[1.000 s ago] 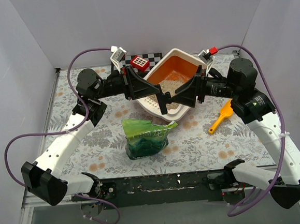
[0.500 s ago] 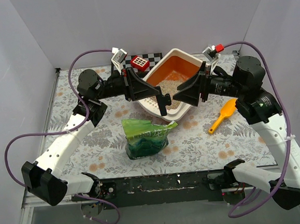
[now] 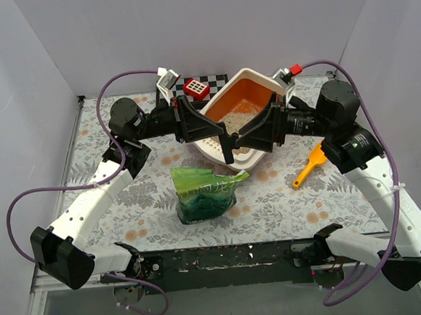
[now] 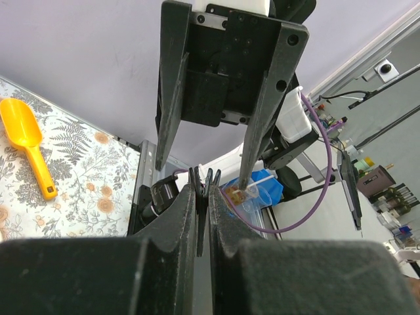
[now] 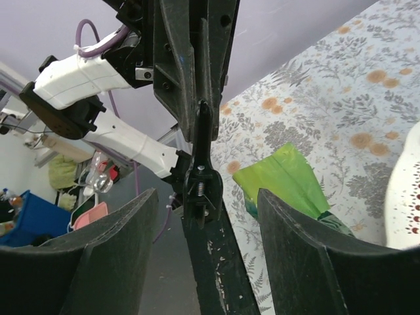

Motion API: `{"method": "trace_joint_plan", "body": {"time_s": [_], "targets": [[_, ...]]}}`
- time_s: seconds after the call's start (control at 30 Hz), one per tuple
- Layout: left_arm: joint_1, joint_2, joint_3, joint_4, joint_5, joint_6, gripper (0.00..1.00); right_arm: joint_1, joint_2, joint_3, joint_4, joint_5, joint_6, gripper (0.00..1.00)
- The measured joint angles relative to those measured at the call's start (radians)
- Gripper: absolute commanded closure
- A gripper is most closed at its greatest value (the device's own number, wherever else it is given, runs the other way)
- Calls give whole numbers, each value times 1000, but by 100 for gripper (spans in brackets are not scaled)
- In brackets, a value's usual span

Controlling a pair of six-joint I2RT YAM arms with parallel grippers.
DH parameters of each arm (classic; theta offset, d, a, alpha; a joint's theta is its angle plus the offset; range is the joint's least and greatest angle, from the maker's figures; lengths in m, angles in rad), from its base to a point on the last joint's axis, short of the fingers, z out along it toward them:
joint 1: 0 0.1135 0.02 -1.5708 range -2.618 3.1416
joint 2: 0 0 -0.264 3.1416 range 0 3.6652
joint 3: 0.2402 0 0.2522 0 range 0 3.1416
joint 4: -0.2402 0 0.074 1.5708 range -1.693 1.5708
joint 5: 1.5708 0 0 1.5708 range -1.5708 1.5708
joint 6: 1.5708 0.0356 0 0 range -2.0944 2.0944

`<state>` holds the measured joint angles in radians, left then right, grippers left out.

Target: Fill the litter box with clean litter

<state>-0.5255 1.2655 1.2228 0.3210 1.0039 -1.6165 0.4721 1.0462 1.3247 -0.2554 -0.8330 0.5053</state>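
Swinging back in from 3 o'clock, the right gripper [image 3: 249, 135] had again drawn close to the left gripper [image 3: 225, 140], which had not shifted; they faced tip to tip over the near rim of the litter box [image 3: 246, 72]. The right jaws stood wide around the left gripper's tip, the left pressed together on nothing visible. From both, the box stretched toward 1 o'clock, its long axis running 7 to 1, with clean litter [image 3: 238, 116] pooled inside. Both forearms reached in roughly level. A green bag [image 3: 205, 194] lay at 6 o'clock, nearer the left arm.
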Motion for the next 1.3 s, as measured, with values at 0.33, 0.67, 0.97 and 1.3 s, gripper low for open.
{"method": "trace_joint_plan", "body": {"time_s": [0.33, 0.67, 0.97, 1.3], "targets": [[0, 0, 0, 0, 0, -2, 99, 102, 40, -1, 22, 38, 6, 55], [1, -2, -6, 6, 11, 9, 35, 105, 39, 4, -12, 76, -26, 99], [0, -185, -61, -261, 6, 277, 8, 106, 27, 77, -181, 208, -150, 99], [0, -290, -167, -663, -196, 669, 14, 106, 94, 316, -409, 274, -364, 99]]}}
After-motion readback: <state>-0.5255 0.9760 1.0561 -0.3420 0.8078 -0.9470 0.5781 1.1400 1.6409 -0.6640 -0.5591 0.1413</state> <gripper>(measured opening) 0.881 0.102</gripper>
